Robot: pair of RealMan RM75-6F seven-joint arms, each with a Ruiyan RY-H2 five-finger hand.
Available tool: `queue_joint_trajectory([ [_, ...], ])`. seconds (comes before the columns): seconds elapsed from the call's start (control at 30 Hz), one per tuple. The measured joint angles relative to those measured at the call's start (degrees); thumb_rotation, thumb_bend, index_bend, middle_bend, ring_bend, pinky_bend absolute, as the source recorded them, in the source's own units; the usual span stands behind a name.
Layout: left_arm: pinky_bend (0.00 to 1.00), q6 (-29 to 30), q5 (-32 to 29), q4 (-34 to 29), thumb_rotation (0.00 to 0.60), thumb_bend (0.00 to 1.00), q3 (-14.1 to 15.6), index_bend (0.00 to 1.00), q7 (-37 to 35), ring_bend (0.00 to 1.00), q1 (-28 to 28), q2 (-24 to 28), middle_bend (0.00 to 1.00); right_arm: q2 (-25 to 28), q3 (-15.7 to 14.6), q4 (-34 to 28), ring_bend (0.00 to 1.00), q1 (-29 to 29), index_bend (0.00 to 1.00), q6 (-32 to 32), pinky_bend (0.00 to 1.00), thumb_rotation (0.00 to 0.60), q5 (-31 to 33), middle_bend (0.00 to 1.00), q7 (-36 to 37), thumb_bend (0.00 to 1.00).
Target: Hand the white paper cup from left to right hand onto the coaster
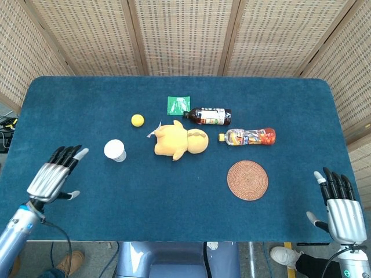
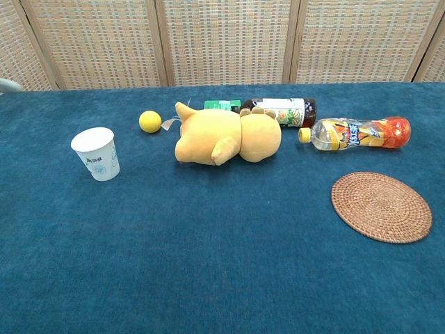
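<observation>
The white paper cup stands upright on the blue table, left of centre. The round woven coaster lies bare on the right side. In the head view my left hand hovers over the table's left part, fingers spread and holding nothing, a short way left and nearer than the cup. My right hand stays open at the near right corner, well right of the coaster. Only a tip of my left hand shows in the chest view.
A yellow plush toy lies at mid-table. Behind it are a dark bottle and a green packet. A clear orange-labelled bottle lies just beyond the coaster. A small yellow ball sits behind the cup.
</observation>
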Motion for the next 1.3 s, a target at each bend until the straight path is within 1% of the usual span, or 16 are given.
queue_joint_trajectory([
  [0.03, 0.00, -3.33, -1.01, 2.30, 0.600, 0.00, -0.78, 0.00, 0.19, 0.00, -2.91, -1.20, 0.00, -0.13, 0.08, 0.11, 0.00, 0.09, 0.07, -0.13, 0.00, 0.600, 0.21, 0.00, -0.25, 0.00],
  [0.13, 0.00, -7.93, -2.63, 7.79, 0.600, 0.00, -2.14, 0.00, 0.57, 0.00, -7.67, -4.17, 0.00, -0.46, 0.29, 0.43, 0.00, 0.28, 0.07, -0.42, 0.00, 0.600, 0.91, 0.00, -0.88, 0.00],
  [0.2, 0.00, -9.76, -3.51, 11.56, 0.600, 0.00, -2.87, 0.00, 0.51, 0.00, -10.06, -6.50, 0.00, -0.69, 0.42, 0.64, 0.00, 0.42, 0.07, -0.75, 0.00, 0.600, 1.59, 0.00, -1.25, 0.00],
  [0.3, 0.02, -12.25, -4.31, 15.93, 0.600, 0.00, -3.52, 0.00, 0.08, 0.00, -13.01, -9.64, 0.00, -0.97, 0.58, 1.01, 0.00, 0.66, 0.07, -1.42, 0.00, 0.600, 2.65, 0.00, -1.76, 0.00],
  [0.53, 0.13, -16.65, -5.58, 23.46, 0.600, 0.00, -3.62, 0.00, -1.45, 0.01, -17.97, -14.78, 0.00, -1.78, 0.92, 1.96, 0.00, 1.38, 0.07, -3.10, 0.00, 0.600, 5.04, 0.00, -2.73, 0.00],
  [0.67, 0.19, -17.81, -6.74, 26.90, 0.600, 0.00, -3.69, 0.00, -1.40, 0.06, -19.81, -17.20, 0.06, -2.05, 0.81, 2.50, 0.00, 1.71, 0.08, -3.69, 0.00, 0.600, 5.49, 0.00, -2.71, 0.00],
  [0.7, 0.22, -18.06, -7.15, 27.71, 0.600, 0.01, -3.74, 0.01, -1.36, 0.09, -20.25, -17.84, 0.09, -2.07, 0.84, 2.54, 0.00, 1.74, 0.08, -3.72, 0.00, 0.600, 5.62, 0.00, -2.67, 0.00],
  [0.73, 0.23, -18.21, -7.45, 28.24, 0.600, 0.01, -3.79, 0.03, -1.34, 0.12, -20.54, -18.27, 0.12, -2.07, 0.86, 2.58, 0.00, 1.76, 0.08, -3.74, 0.00, 0.600, 5.73, 0.00, -2.63, 0.00],
  [0.8, 0.28, -18.45, -8.17, 29.52, 0.600, 0.01, -3.95, 0.13, -1.30, 0.20, -21.17, -19.28, 0.20, -2.07, 0.92, 2.75, 0.00, 1.81, 0.08, -3.74, 0.00, 0.600, 5.95, 0.00, -2.45, 0.00],
  [0.87, 0.34, -18.51, -8.70, 30.63, 0.600, 0.02, -4.11, 0.26, -1.28, 0.28, -21.64, -20.18, 0.31, -2.07, 0.93, 2.83, 0.00, 1.85, 0.09, -3.73, 0.00, 0.600, 6.01, 0.00, -2.33, 0.00],
  [0.97, 0.39, -18.84, -9.79, 32.32, 0.600, 0.03, -4.27, 0.36, -1.34, 0.36, -22.39, -21.55, 0.39, -2.06, 0.91, 2.98, 0.00, 1.90, 0.09, -3.76, 0.00, 0.600, 6.14, 0.00, -2.24, 0.00],
  [1.07, 0.41, -19.97, -11.12, 33.10, 0.600, 0.05, -4.09, 0.43, -1.04, 0.41, -23.16, -22.17, 0.45, -2.02, 0.89, 3.04, 0.00, 1.92, 0.09, -3.73, 0.00, 0.600, 6.34, 0.00, -2.07, 0.00],
  [1.13, 0.41, -20.46, -12.01, 33.11, 0.600, 0.07, -3.91, 0.45, -0.56, 0.42, -23.52, -22.23, 0.47, -1.94, 0.88, 3.01, 0.00, 1.86, 0.10, -3.50, 0.00, 0.600, 6.35, 0.00, -1.96, 0.00],
  [1.3, 0.41, -20.54, -14.20, 32.42, 0.600, 0.08, -3.84, 0.46, -0.05, 0.42, -23.68, -21.92, 0.48, -1.84, 0.79, 2.87, 0.00, 1.66, 0.10, -2.70, 0.00, 0.600, 5.95, 0.00, -1.90, 0.00],
])
